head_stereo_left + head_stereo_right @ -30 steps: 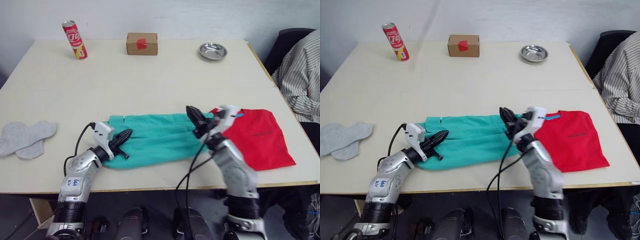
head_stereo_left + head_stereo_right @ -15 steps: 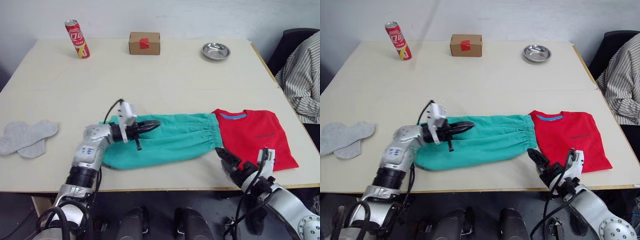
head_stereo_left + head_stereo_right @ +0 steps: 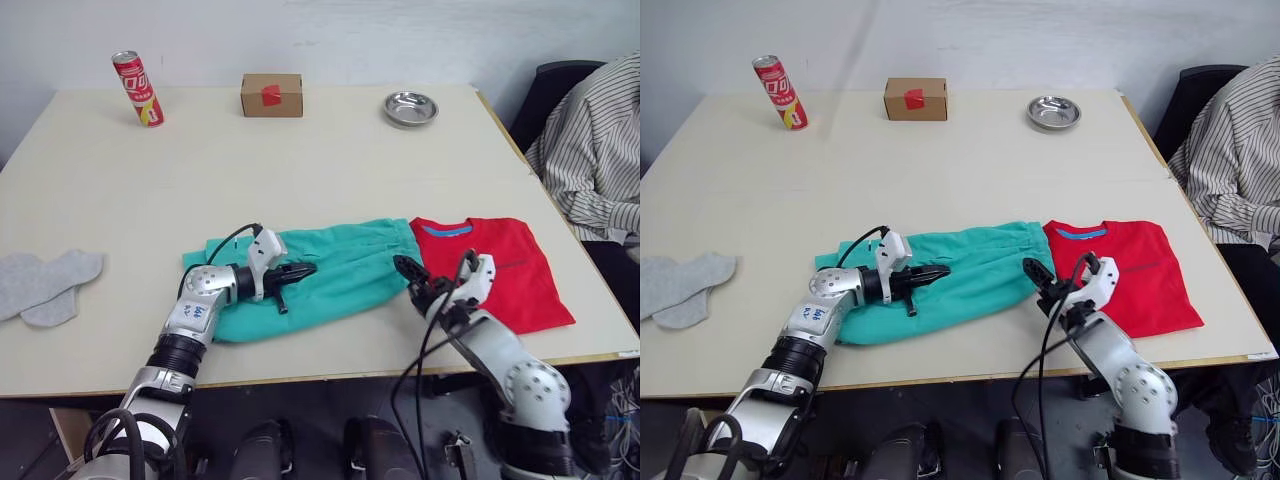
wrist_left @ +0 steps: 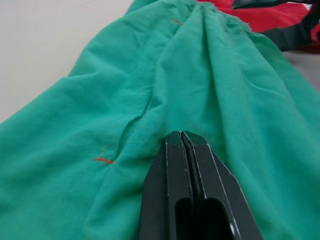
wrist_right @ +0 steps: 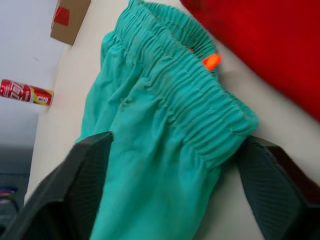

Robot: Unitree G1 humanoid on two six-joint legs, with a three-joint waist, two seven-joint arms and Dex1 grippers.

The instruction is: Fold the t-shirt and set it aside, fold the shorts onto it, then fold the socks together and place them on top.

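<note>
The table (image 3: 330,150) is wide and pale beige, standing against a plain white wall. At its far left edge lie the socks (image 3: 45,285), two light grey pieces, one partly over the other, well apart from the other clothes. At the back of the table, on the left, a red can (image 3: 137,88) stands a little tilted. Further right is a small cardboard box (image 3: 271,95) with a red patch on its front, and then a small metal bowl (image 3: 411,108).

Near the front edge, in the middle, the teal shorts (image 3: 310,275) lie spread and wrinkled. The left gripper (image 3: 300,270) rests low over the middle of the shorts. In the left wrist view its two black fingers (image 4: 192,190) are pressed together with their tips on the cloth; I think no fabric is caught between them, but at the very tips this is hard to see.

The gathered waistband (image 5: 200,107) of the shorts is at their right end, just beside the red shirt (image 3: 490,265), and the two seem to touch there. The right gripper (image 3: 418,282) is at this waistband corner. Its fingers are spread wide, one on each side of the waistband in the right wrist view, not closed on it.

The shirt lies flat and folded, with its blue neckband toward the back of the table. At the far right a person in a striped shirt (image 3: 590,150) sits on a dark chair (image 3: 545,95) beside the table.
</note>
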